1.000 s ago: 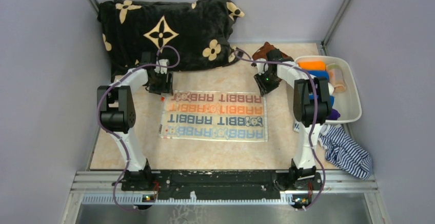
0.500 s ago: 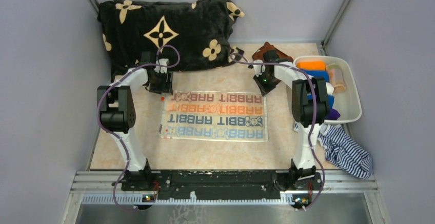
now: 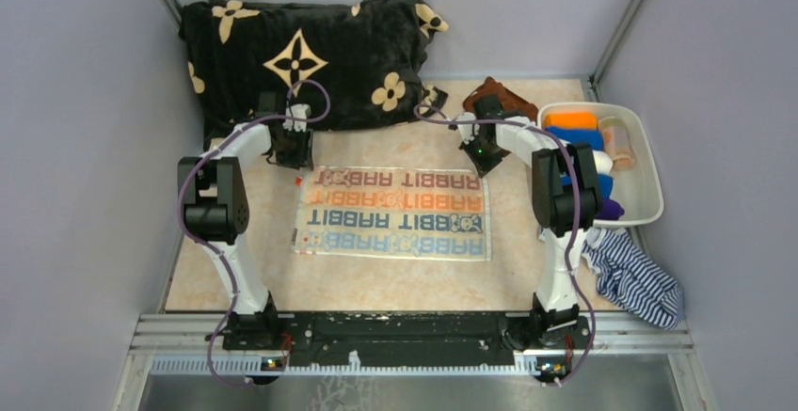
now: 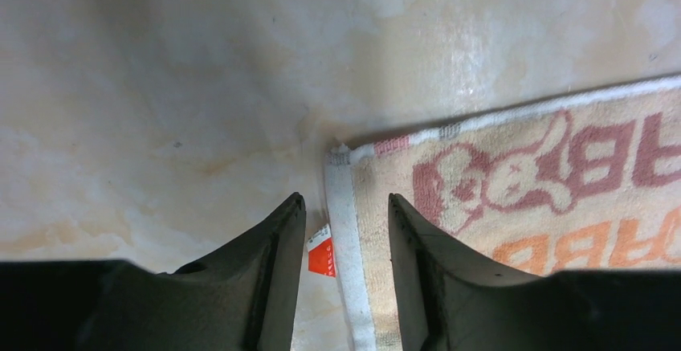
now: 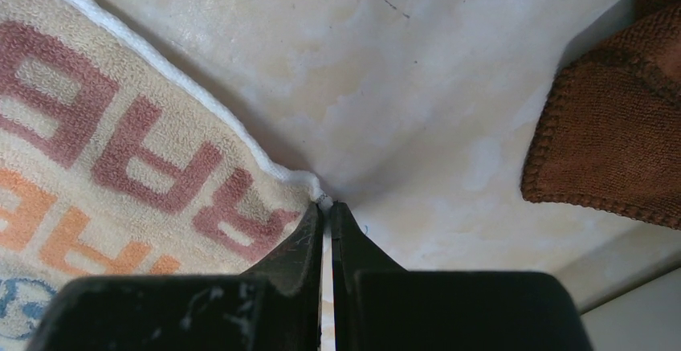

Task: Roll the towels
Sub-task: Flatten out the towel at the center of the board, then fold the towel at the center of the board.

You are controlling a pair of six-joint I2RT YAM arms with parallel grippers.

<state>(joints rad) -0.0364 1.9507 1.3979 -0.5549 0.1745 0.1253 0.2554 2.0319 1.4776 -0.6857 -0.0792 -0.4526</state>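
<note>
The pale terry towel printed with rows of RABBIT lettering (image 3: 393,212) lies flat mid-table, its long edges running left to right. At its far right corner, the right gripper (image 5: 325,206) has its jaws together. A white tuft of hem pokes out at the tips, so that looks like a pinch on the corner. At the far left corner, the left gripper (image 4: 345,200) has its jaws apart, straddling the white hem, with a small orange tag (image 4: 320,256) just beside.

To start the roll well, the left side needs an equally square bite on the hem. Then both corners should rise level and turn toward the near edge together, or the roll will skew.

The crumpled plain brown cloth (image 5: 610,126) sits near the right gripper but apart, so keep clear of it. A black flowered blanket (image 3: 301,54) lies along the far side.
</note>
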